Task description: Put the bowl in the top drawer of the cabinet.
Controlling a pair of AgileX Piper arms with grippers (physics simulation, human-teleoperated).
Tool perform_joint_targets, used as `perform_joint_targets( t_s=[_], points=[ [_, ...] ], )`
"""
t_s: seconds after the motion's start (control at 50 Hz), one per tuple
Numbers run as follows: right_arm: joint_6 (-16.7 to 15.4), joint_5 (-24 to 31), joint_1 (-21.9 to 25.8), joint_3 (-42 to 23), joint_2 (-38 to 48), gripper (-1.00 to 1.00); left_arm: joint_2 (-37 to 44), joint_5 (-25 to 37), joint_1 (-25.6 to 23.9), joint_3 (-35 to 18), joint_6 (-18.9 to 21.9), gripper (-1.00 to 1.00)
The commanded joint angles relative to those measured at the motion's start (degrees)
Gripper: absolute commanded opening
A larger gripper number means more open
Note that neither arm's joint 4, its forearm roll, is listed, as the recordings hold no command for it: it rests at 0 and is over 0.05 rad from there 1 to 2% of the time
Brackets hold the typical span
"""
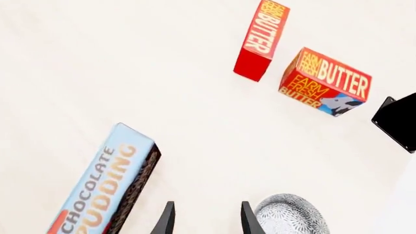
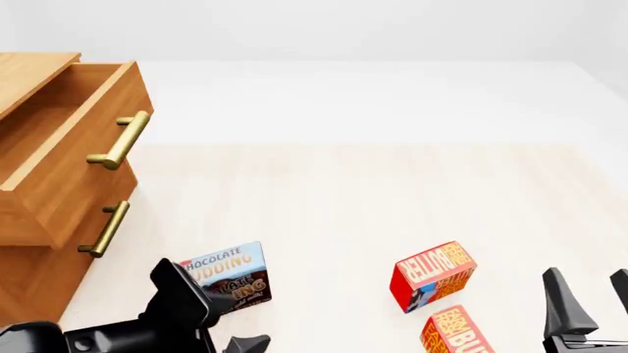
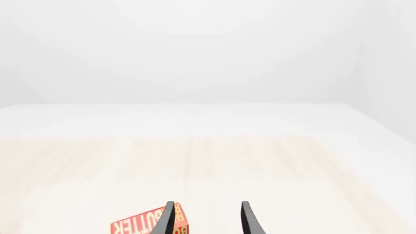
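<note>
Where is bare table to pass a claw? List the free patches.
Free: the wide far table between the cabinet and right edge. Crowded: near strip, with pudding box, two butter boxes and bowl.

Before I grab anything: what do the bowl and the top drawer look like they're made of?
The bowl: probably glazed ceramic, white with a fine dark printed pattern, though only part of it shows. The top drawer: honey-brown wood with visible grain and a matte finish; its bar handle looks like polished brass.

My right pincer (image 3: 204,219) hangs spread over the pale table (image 3: 273,165), a red butter box (image 3: 140,225) just beside one finger.
</note>
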Motion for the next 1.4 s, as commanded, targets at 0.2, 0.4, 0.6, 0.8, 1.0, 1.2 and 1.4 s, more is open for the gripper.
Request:
perform_joint_targets(
  t_s=[0.2, 0.4, 0.6, 0.8, 1.0, 1.2, 1.4],
  points=[
    [-0.1, -0.2, 0.2, 0.0, 0.0, 1.0, 3.3, -3.5, -3.6, 2.2, -2.8, 1.0],
    [-0.1, -0.2, 0.3, 0.0, 0.0, 1.0, 4.1, -3.4, -5.3, 2.3, -3.5, 1.0],
    [-0.1, -0.3, 0.6, 0.0, 0.0, 1.0, 7.2, -5.6, -7.3, 3.8, -4.7, 1.0],
    [-0.1, -0.3, 0.6, 0.0, 0.0, 1.0, 9.0, -6.9, -8.6, 4.1, -5.8, 1.0],
    [0.0, -0.3, 0.6, 0.0, 0.0, 1.0, 11.7, -9.5, -10.0, 4.6, -7.1, 1.0],
    [0.0, -0.3, 0.4, 0.0, 0.0, 1.0, 14.3, -12.3, -11.3, 5.2, -8.4, 1.0],
    [-0.1, -0.2, 0.3, 0.0, 0.0, 1.0, 16.2, -14.3, -12.6, 5.5, -10.2, 1.0]
  ],
)
